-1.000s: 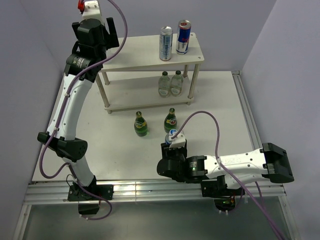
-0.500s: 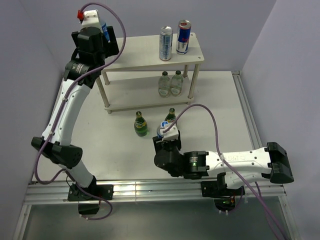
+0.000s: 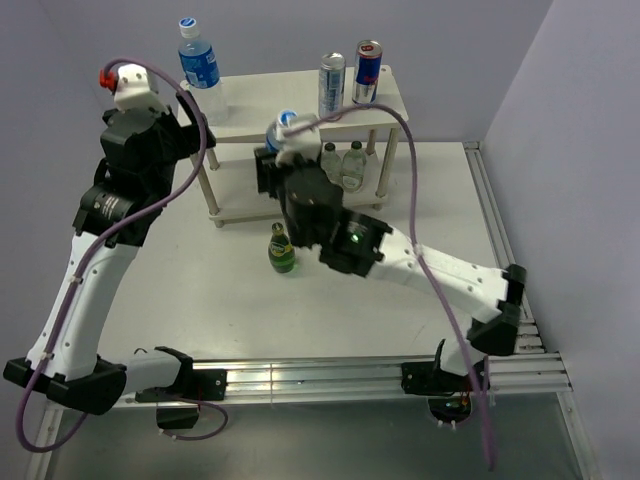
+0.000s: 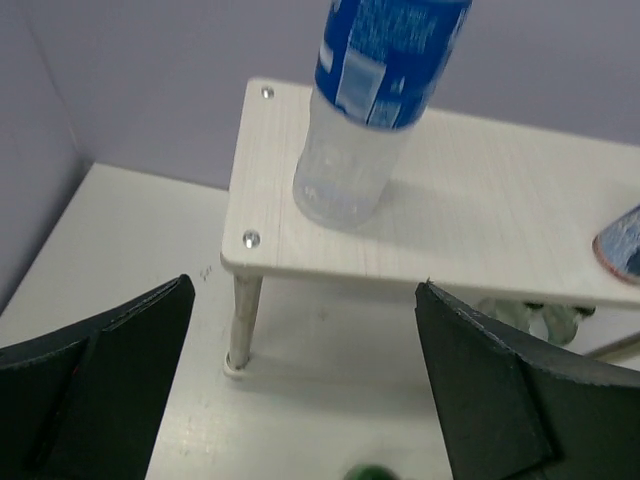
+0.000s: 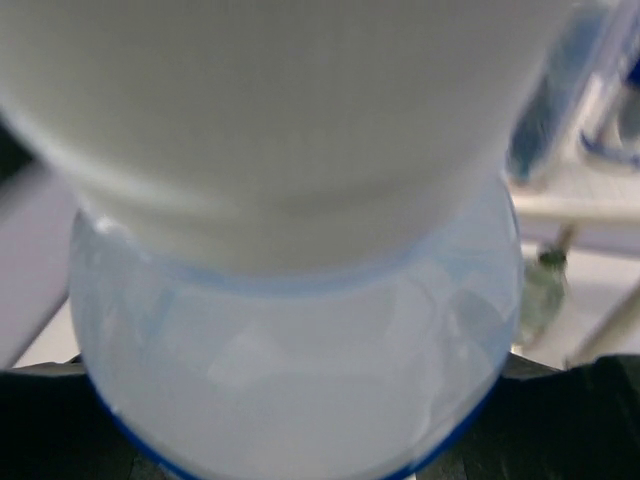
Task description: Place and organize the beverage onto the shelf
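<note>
The shelf [image 3: 250, 105] stands at the back. One blue-labelled plastic bottle [image 3: 199, 62] stands upright on the left end of its top; in the left wrist view this bottle [image 4: 368, 110] is on the pale board [image 4: 480, 220]. My left gripper [image 3: 188, 135] is open and empty, drawn back from it [image 4: 300, 292]. My right gripper [image 3: 281, 152] is shut on the second plastic bottle [image 3: 285, 124], held above the shelf's front edge; the bottle fills the right wrist view [image 5: 300, 330]. Two cans [image 3: 332, 86] [image 3: 367, 73] stand on the top's right end. Two green bottles stand on the table.
Two clear-looking glass bottles [image 3: 328, 162] [image 3: 353, 162] stand on the lower tier. The right arm [image 3: 400, 260] stretches across the table in front of the shelf and hides what lies under it. Walls close in at the back and both sides.
The left gripper let go of its plastic bottle on the shelf top's left end and pulled back down-left. The right arm lifted the other plastic bottle from the table toward the shelf.
</note>
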